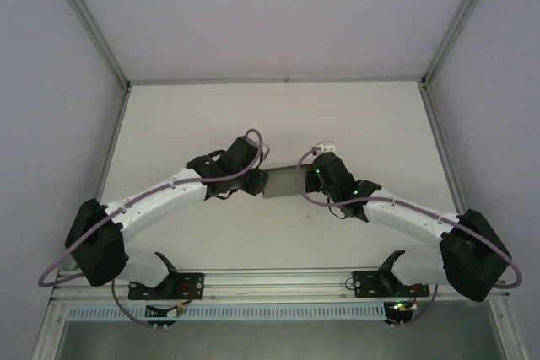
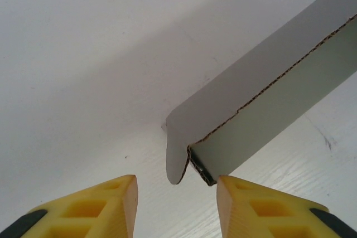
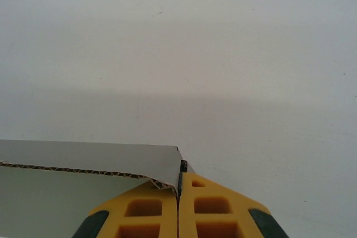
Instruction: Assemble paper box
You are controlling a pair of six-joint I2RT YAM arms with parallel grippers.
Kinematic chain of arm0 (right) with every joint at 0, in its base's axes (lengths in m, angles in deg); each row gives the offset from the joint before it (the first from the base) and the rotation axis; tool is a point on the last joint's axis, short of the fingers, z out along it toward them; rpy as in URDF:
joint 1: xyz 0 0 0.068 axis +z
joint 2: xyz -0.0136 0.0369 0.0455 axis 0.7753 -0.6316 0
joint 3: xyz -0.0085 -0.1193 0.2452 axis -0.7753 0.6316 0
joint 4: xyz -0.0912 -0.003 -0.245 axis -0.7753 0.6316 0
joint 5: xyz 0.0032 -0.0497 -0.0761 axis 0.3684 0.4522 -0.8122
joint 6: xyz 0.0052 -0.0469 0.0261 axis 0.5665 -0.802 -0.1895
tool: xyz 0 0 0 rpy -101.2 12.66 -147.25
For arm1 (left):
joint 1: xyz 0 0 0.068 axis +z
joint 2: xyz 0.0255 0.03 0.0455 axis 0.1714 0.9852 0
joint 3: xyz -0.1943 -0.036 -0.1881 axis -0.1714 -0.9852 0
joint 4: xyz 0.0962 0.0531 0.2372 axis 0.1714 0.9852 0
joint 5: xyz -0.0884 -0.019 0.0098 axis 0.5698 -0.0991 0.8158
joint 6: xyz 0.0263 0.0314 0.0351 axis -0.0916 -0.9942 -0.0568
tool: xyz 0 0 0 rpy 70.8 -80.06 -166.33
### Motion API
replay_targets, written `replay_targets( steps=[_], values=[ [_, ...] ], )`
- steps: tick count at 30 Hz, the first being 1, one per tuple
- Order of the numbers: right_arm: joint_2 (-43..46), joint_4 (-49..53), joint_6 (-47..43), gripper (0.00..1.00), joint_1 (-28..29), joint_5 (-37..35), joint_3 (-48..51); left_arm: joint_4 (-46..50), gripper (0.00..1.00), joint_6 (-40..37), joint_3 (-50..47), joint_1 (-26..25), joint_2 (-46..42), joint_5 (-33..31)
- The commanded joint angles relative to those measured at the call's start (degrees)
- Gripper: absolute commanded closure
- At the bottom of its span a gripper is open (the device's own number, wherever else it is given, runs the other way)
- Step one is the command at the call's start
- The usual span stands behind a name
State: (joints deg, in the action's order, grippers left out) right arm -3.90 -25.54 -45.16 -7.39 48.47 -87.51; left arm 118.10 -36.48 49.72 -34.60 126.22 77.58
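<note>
Two grippers flank the paper box (image 1: 283, 181) at the middle of the table (image 1: 363, 124), and the job looks less than half done. The right gripper (image 3: 178, 207) has its yellow fingers pressed together on one corner of the cardboard, pinching it at a crease. The left gripper (image 2: 177, 207) is partly open, its fingers (image 2: 114, 204) to either side of the other end's corner and not touching it. What is made so far: one long panel is folded along a crease against the next, its corrugated cut edge showing in both wrist views. What is left, by my reckoning, is the end flaps and the remaining walls (neither wrist view shows a closed corner or a tucked tab, and the top view is too small to give the overall shape). The box seems held clear of the surface, with a shadow beneath it, though I cannot be sure it touches nowhere. Room is generous: bare white tabletop lies on every side and the frame rail (image 1: 278, 82) at the far edge is well apart. The closest obstacles are the other gripper and the cardboard's thin edges, which would likely buckle under a crooked squeeze.
</note>
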Motion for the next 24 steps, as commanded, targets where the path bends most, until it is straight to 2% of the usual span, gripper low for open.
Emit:
replay_targets(
  steps=[1, 10, 13, 16, 19, 24],
  values=[
    [-0.7, 6.1, 0.8, 0.94, 0.7, 1.2, -0.5, -1.1, 0.62, 0.5, 2.3, 0.5, 0.8, -1.4],
    [-1.4, 7.3, 0.8, 0.94, 0.8, 1.1, -1.5, -0.5, 0.71, 1.2, 2.8, 0.4, 3.1, -2.3],
    [-1.9, 7.6, 0.8, 0.94, 0.8, 1.5, -1.8, -0.9, 0.77, 1.9, 2.8, 0.5, 3.5, -2.5],
    [-2.0, 7.7, 0.8, 0.94, 0.9, 1.6, -1.9, 0.0, 0.88, 3.2, 3.9, 0.4, 3.6, -3.6],
    [-2.3, 8.4, 1.2, 0.94, 1.1, 1.0, -2.3, 2.3, 0.93, 6.0, 6.1, 0.4, 3.9, -1.9],
    [-2.4, 8.8, 2.2, 0.94, 2.2, -0.9, -2.3, 10.2, 0.94, 14.9, 11.2, 0.4, 6.0, -0.5]
  ],
)
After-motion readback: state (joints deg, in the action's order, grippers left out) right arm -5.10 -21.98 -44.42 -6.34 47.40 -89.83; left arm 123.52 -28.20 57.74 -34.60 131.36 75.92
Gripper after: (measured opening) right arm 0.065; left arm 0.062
